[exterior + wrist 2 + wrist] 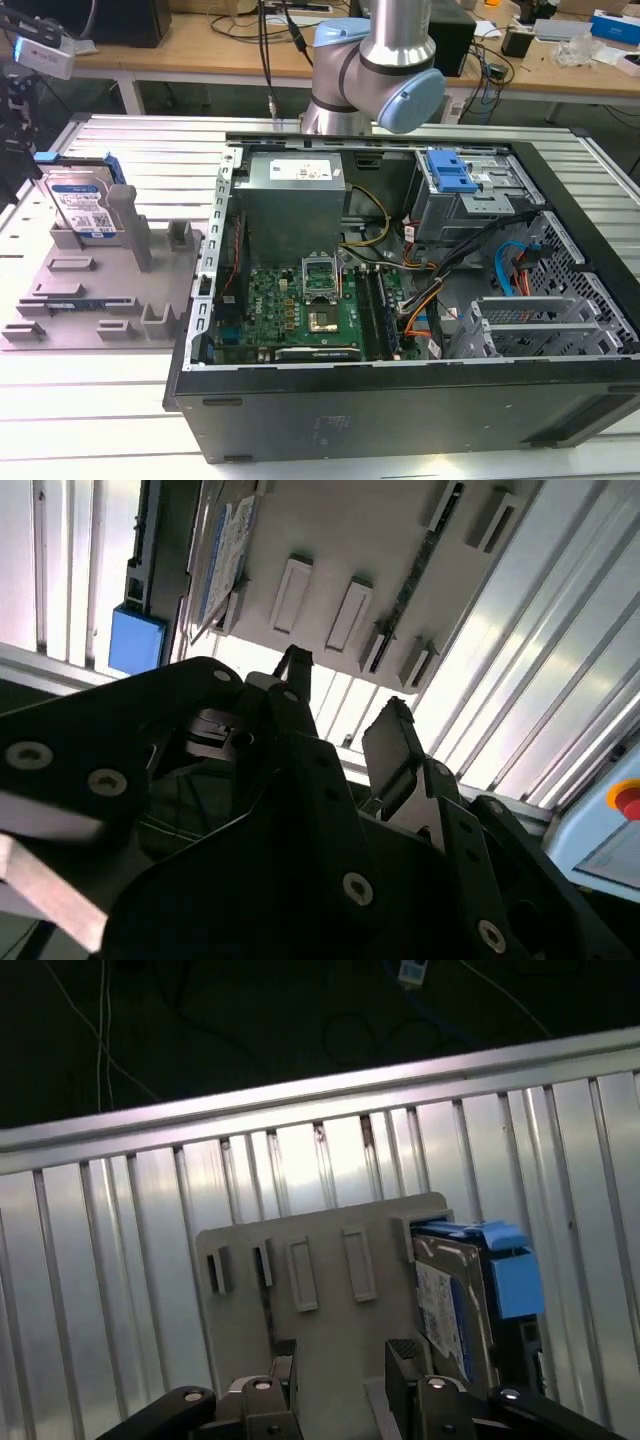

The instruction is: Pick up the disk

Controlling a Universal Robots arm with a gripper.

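The disk [84, 207] stands on edge at the back of the grey fixture tray [100, 300], at the exterior view's left; its silver body, white-and-blue label and blue side rails are visible. My gripper [14, 120] hangs above and just left of it in that view. In the first wrist view the disk [462, 1305] sits to one side of the open gripper [343, 1360], with bare tray [320, 1310] showing between the fingertips. The second wrist view shows the gripper [342, 705] open and empty, well apart from the disk [225, 550].
An open computer case [400, 300] fills the middle and right of the exterior view, with a motherboard [300, 305], a power supply [292, 205] and a blue-handled drive cage [450, 175]. The ribbed metal table [90, 400] lies under it all, with a cluttered workbench [200, 45] behind.
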